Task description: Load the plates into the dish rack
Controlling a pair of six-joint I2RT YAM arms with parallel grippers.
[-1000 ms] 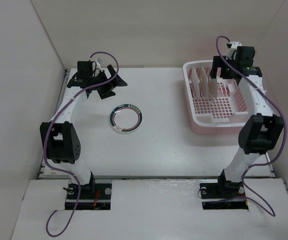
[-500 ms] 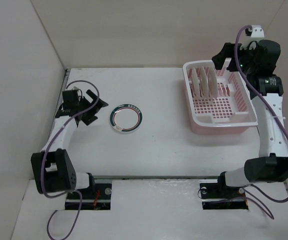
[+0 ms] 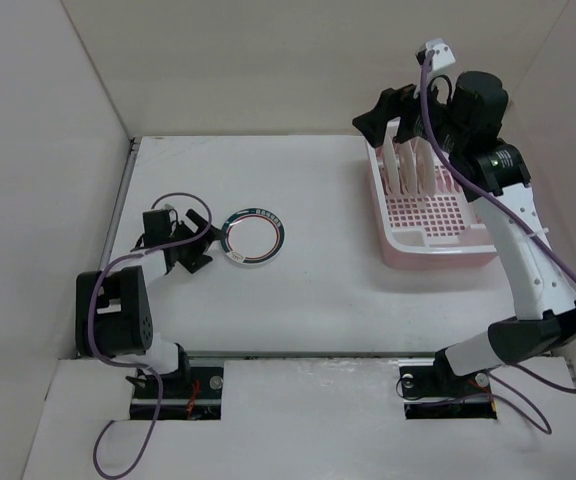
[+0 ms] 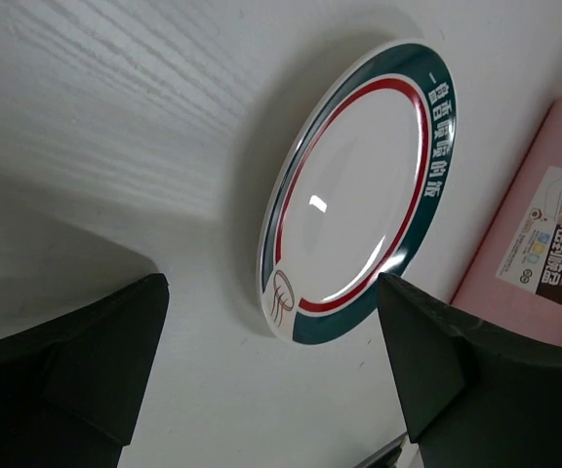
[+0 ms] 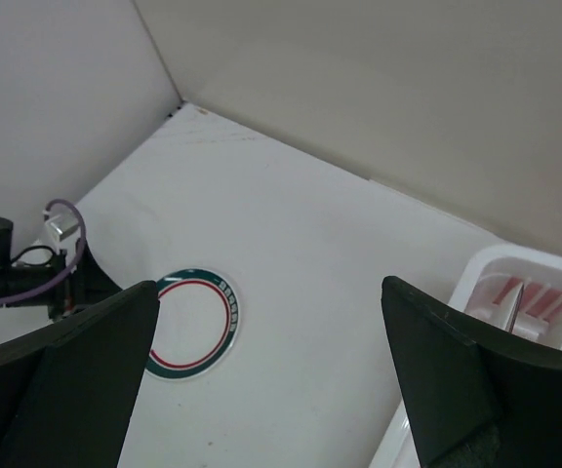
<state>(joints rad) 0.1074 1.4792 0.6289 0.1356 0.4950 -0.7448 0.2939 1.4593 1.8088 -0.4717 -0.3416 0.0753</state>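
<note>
Right of the round white plate with a dark green rim band (image 3: 252, 236), the right arm (image 3: 473, 110) covers the far end of the pink plastic dish rack with a white rim (image 3: 438, 255). The white plates (image 3: 405, 170) standing in it show only thin edges; their patterns cannot be told. From the left wrist, the frame edge cuts the rack to one pink wall, its paper label (image 4: 552, 239) printed too small to read.

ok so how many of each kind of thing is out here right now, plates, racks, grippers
plates: 4 (one green-rimmed plate flat on the table, what look like three upright plates in the dish rack)
dish rack: 1
grippers: 2 (left gripper, right gripper)
total: 7
</note>
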